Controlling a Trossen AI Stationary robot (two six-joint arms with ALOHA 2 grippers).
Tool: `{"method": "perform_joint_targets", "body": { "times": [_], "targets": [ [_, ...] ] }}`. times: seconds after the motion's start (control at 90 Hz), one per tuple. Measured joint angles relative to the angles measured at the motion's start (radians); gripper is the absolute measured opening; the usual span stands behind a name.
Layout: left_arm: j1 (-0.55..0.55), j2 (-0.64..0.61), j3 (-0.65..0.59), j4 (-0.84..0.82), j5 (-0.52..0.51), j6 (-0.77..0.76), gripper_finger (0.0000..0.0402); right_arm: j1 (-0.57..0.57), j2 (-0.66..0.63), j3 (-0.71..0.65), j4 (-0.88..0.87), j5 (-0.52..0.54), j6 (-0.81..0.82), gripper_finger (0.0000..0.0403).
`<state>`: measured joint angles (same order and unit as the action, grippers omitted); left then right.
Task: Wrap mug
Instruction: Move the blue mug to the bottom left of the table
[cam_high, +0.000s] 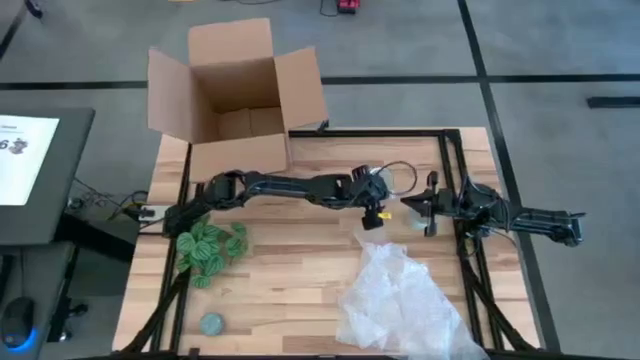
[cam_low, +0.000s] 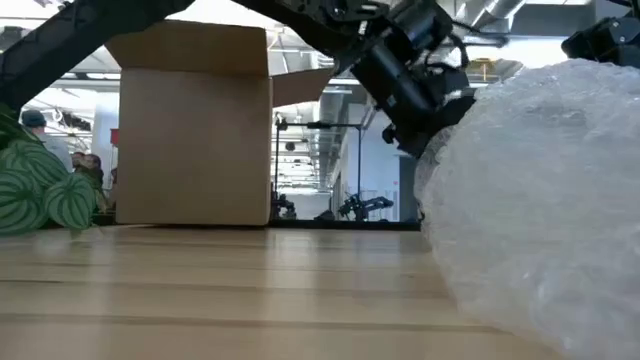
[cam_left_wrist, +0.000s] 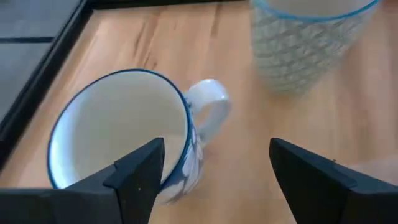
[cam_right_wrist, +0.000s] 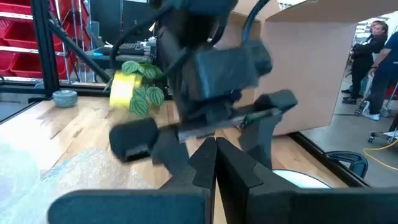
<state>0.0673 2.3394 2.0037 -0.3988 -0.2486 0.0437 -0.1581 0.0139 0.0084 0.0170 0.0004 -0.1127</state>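
Note:
The mug (cam_left_wrist: 118, 130), white with a blue rim and a side handle (cam_left_wrist: 211, 102), stands upright on the wooden table. My left gripper (cam_left_wrist: 214, 149) hangs open over it, near the table's middle (cam_high: 375, 212). One finger (cam_left_wrist: 140, 171) shows in front of the mug's opening, and the other (cam_left_wrist: 305, 180) stands beyond the handle. My right gripper (cam_right_wrist: 216, 155) is shut, holds nothing, and sits just to the right of the left gripper (cam_high: 415, 205). A crumpled sheet of bubble wrap (cam_high: 400, 300) lies on the table near its front edge. My left gripper has one finger over the mug's rim on the side of the handle (cam_left_wrist: 186, 134); I cannot tell whether it touches the mug. The fingers come from above, slanting down.
A second pale patterned cup (cam_left_wrist: 305, 43) stands close beyond the mug. An open cardboard box (cam_high: 235, 90) stands at the far left. A green leafy bundle (cam_high: 210, 245) and a small grey-blue bowl (cam_high: 211, 323) lie at the left. A black frame (cam_high: 455, 160) runs along the table's edges.

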Motion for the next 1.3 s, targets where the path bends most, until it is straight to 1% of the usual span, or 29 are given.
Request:
{"method": "perform_joint_targets", "body": {
  "times": [0.178,0.478,0.622,0.744,0.822,0.889,0.967,1.156,1.2,1.3],
  "targets": [
    [-0.013,0.002,0.000,-0.010,0.003,0.008,0.0249,0.000,0.000,0.000,-0.001,0.000,0.000,0.0000],
    [-0.015,0.006,-0.001,-0.073,0.001,0.020,0.0187,0.000,0.000,0.000,-0.003,0.000,0.000,0.0000],
    [-0.014,0.006,-0.002,-0.080,-0.072,0.049,0.0180,0.000,0.000,0.000,-0.003,0.000,0.000,0.0000],
    [-0.006,0.006,-0.002,-0.084,-0.079,0.049,0.0179,0.000,0.000,0.000,-0.003,0.000,0.000,0.0000],
    [0.000,0.006,-0.002,-0.085,-0.082,0.050,0.0169,0.000,0.000,0.000,-0.003,0.000,0.000,0.0000],
    [0.004,0.006,-0.002,-0.085,-0.082,0.050,0.0151,0.000,0.000,0.000,-0.003,0.000,0.000,0.0000],
    [0.008,0.006,-0.002,-0.084,-0.080,0.050,0.0120,0.000,0.000,0.000,-0.003,0.000,0.000,0.0000],
    [0.010,0.006,-0.002,-0.085,-0.036,0.052,0.0021,0.000,0.000,0.000,-0.003,0.000,0.000,0.0000],
    [0.009,0.006,-0.002,-0.092,-0.033,0.052,0.0011,0.000,0.000,0.000,-0.003,0.000,0.000,0.0000],
    [-0.002,0.004,0.009,-0.124,-0.036,0.059,0.0010,0.000,0.000,0.000,-0.003,0.000,0.000,0.0000]
  ]
}}
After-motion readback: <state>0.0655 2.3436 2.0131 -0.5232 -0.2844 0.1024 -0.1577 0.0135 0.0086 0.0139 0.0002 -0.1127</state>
